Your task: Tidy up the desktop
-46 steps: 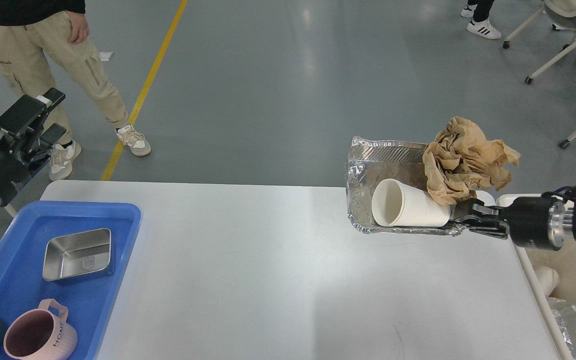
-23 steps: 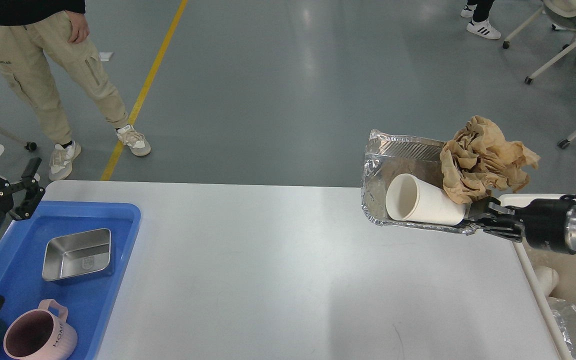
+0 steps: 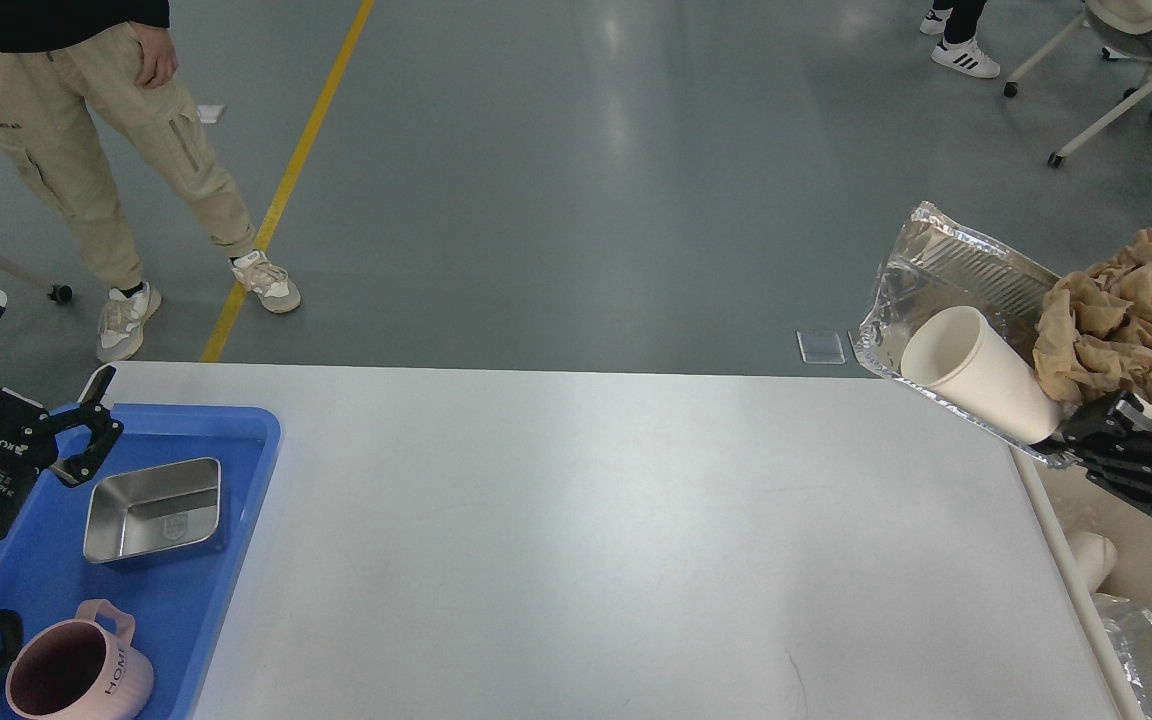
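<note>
Past the smooth desktop (image 3: pixel 586 540), fingers (image 3: pixel 1086 432) pinch a crinkled foil tray (image 3: pixel 946 275).

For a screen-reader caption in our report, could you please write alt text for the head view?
The right pincer holds a crinkled aluminium foil tray, carrying a white paper cup and crumpled brown paper, tilted in the air past the right end of the large white rectangular desktop. At left, the open left pincer hovers over a blue plastic tray holding a steel dish and pink mug.

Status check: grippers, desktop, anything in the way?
Right gripper shut on foil tray, paper cup and crumpled paper aboard. Left gripper open over blue tray. Desktop: nothing in the way.
</note>
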You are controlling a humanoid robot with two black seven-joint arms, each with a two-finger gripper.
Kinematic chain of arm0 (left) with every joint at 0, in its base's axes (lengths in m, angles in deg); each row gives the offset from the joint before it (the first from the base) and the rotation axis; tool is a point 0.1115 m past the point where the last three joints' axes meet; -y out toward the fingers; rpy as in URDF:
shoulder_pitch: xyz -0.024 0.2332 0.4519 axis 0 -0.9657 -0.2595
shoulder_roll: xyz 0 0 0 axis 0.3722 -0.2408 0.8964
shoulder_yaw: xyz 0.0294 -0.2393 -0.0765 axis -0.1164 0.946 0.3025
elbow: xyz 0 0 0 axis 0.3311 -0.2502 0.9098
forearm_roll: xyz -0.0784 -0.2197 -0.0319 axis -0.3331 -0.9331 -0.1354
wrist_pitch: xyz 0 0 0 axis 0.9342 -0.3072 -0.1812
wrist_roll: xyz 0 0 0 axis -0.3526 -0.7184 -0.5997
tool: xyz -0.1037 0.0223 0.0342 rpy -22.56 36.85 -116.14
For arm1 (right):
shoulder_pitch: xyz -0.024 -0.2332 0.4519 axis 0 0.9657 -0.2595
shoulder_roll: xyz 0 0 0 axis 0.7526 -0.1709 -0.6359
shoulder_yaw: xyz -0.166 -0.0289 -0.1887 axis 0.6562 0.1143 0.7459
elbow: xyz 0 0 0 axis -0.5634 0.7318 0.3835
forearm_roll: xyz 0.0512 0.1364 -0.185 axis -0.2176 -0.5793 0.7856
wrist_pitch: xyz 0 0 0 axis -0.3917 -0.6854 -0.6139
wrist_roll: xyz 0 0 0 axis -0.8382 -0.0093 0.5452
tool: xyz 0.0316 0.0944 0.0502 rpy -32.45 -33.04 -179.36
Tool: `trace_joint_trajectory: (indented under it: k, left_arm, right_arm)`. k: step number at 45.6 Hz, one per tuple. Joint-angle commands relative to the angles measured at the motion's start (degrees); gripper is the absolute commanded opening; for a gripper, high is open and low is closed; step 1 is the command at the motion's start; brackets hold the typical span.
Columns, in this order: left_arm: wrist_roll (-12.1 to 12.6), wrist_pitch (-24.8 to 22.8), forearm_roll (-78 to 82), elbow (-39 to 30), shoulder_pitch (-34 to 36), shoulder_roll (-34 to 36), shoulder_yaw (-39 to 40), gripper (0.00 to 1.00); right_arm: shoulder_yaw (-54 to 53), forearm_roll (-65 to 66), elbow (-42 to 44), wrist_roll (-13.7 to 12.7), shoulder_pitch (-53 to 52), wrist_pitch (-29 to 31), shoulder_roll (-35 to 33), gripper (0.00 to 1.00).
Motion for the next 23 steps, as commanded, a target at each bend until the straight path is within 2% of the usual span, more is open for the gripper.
trace_joint_trajectory:
  k: [1,13,23]
  left_arm:
    - [0.93,-0.53,-2.95,0.09,0.07,-0.01,-0.08,0.97]
    - [2.25,-0.62,-4.53,1.40,0.69,-0.71,0.01,0.97]
    - [2.34,-1.32,-7.26,2.11,0.78,-2.38,-0.08,0.97]
  right_arm:
    - [0.26,-3.75,0.32,0.02,3.32,-1.86,-0.84,0.00]
    - [0.43,-12.53,3.74,0.19,7.81,-3.63,-1.10,0.00]
    - [0.52,-18.69,6.99,0.19,10.71,-3.80,-0.57,0.00]
